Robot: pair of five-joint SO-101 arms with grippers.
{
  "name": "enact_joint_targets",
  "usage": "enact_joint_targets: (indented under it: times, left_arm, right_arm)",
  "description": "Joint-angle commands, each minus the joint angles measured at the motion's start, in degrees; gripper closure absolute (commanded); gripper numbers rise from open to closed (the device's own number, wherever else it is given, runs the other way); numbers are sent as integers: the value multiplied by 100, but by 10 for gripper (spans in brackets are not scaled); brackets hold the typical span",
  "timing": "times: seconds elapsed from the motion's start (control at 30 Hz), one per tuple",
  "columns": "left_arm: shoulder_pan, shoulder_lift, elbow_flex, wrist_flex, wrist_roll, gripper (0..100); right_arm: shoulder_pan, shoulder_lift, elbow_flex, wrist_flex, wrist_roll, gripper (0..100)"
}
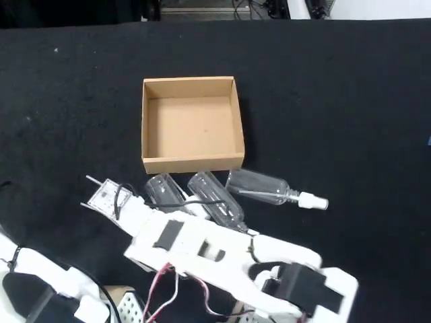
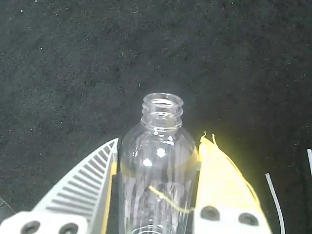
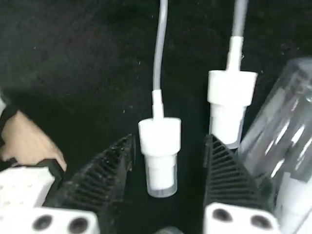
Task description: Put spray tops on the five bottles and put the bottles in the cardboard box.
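The open cardboard box stands mid-table with nothing in it. In front of it lie two clear bottles without tops and one bottle with a white spray top fitted. A white arm crosses over their near ends. My left gripper is shut on a clear bottle with a bare threaded neck. My right gripper is open, one finger on each side of a loose spray top on the cloth, apart from it. A second loose top lies beside a clear bottle.
Black cloth covers the table, with free room to the right of and behind the box. Another arm sits at the front left corner. Thin white dip tubes lie near the held bottle. A tan object lies beside the right gripper.
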Motion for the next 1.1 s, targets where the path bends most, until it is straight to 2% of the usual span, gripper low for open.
enact_joint_targets:
  times: [0.0,0.23,0.43,0.53,0.73,0.87,1.07]
  left_arm:
    - [-31,-237,-295,-97,18,894]
    - [75,-193,-295,-105,18,894]
    - [224,-202,-251,-97,26,894]
    - [215,-246,-251,-97,26,894]
    - [207,-246,-409,167,18,894]
    - [224,-246,-567,264,18,894]
    - [374,-255,-673,264,35,894]
  right_arm:
    - [149,110,-514,149,-44,841]
    - [132,110,-541,659,0,881]
    - [-308,215,-382,686,-9,822]
    - [-308,356,-374,510,-9,804]
    - [0,690,-435,211,-35,868]
    - [132,514,-637,668,26,992]
    - [448,-1051,-998,2268,703,987]
